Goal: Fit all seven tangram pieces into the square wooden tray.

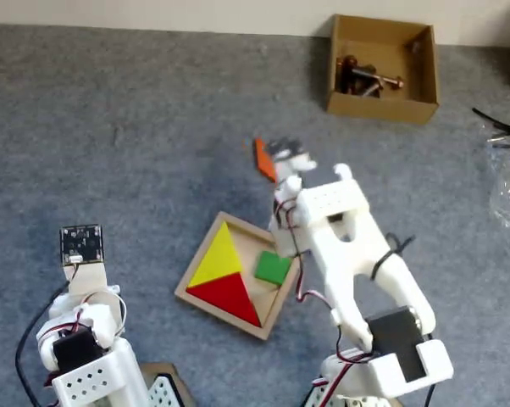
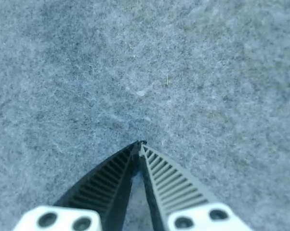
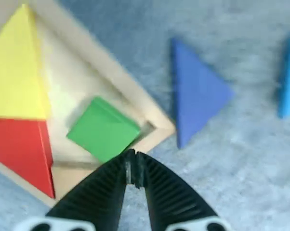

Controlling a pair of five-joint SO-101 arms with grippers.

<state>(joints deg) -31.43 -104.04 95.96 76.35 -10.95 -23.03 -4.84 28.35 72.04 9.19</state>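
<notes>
Your left jaws are pressing together, holding nothing, over bare grey desk (image 1: 111, 127). Your right jaws are also meeting tip to tip, empty, hovering over the rim of the wooden tray (image 1: 252, 241) beside the green square (image 3: 104, 129). The tray is also holding a yellow triangle (image 1: 217, 254) and a red triangle (image 1: 230, 297). Just outside its corner a blue triangle (image 3: 195, 94) is lying, with a light blue piece (image 3: 289, 77) farther out. Beyond, an orange piece (image 1: 264, 159) is lying on the desk, and a cardboard box (image 1: 382, 106) is sitting near the far edge.

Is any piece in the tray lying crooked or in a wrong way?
Yes. The green square lies in the wooden tray turned askew to its walls, with bare floor around it; the yellow triangle and red triangle sit edge to edge.
</notes>
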